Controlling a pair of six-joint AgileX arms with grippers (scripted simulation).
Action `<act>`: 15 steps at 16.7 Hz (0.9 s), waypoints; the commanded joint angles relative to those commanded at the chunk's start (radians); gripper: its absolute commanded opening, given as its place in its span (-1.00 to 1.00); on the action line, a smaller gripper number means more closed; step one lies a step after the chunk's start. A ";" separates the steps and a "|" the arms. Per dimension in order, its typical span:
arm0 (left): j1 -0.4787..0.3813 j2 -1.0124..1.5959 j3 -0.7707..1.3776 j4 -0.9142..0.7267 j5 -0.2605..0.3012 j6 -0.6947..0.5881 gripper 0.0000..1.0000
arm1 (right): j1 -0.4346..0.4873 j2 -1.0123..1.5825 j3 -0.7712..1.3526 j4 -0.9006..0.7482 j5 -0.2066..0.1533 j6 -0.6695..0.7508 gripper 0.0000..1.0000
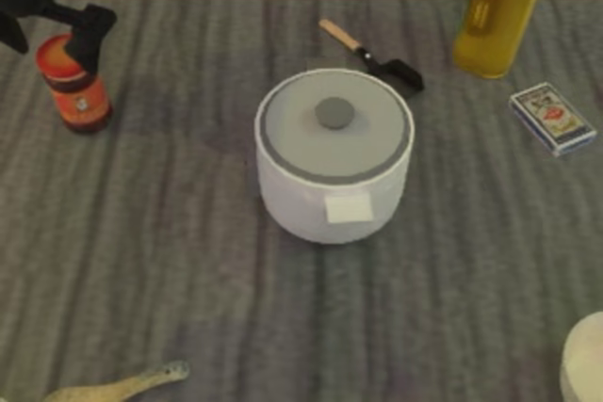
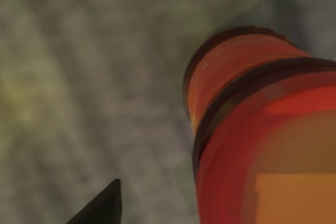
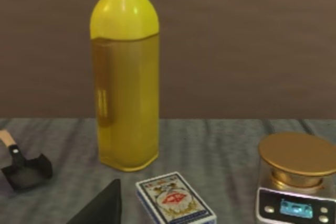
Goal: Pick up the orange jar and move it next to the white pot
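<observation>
One cylindrical orange jar [image 1: 74, 84] with a dark band stands upright at the far left of the striped grey cloth surface [image 1: 170, 261], well apart from the one squat white pot [image 1: 334, 157] with its flat grey lid and round knob at centre. The left end effector [image 1: 58, 18] hangs just over the jar's lid; whether its fingers grip cannot be told. One glossy yellow bottle [image 1: 497, 8] stands far right.
</observation>
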 joint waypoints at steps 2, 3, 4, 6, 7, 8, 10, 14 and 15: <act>-0.006 0.007 0.001 0.001 0.000 -0.001 1.00 | 0.000 0.000 0.000 0.000 0.000 0.000 1.00; -0.005 0.016 0.014 -0.002 0.000 -0.002 1.00 | 0.000 0.000 0.000 0.000 0.000 0.000 1.00; -0.004 0.030 0.036 -0.008 0.000 -0.002 1.00 | 0.000 0.000 0.000 0.000 0.000 0.000 1.00; -0.003 0.076 0.102 -0.026 0.001 -0.003 1.00 | 0.000 0.000 0.000 0.000 0.000 0.000 1.00; -0.003 0.104 0.142 -0.038 0.001 -0.003 1.00 | 0.000 0.000 0.000 0.000 0.000 0.000 1.00; -0.003 0.135 0.185 -0.050 0.002 -0.003 1.00 | 0.000 0.000 0.000 0.000 0.000 0.000 1.00; -0.003 0.195 0.271 -0.076 0.003 -0.003 1.00 | 0.000 0.000 0.000 0.000 0.000 0.000 1.00; -0.004 0.286 0.399 -0.113 0.004 -0.003 1.00 | 0.000 0.000 0.000 0.000 0.000 0.000 1.00; -0.004 0.296 0.412 -0.117 0.004 -0.003 1.00 | 0.000 0.000 0.000 0.000 0.000 0.000 1.00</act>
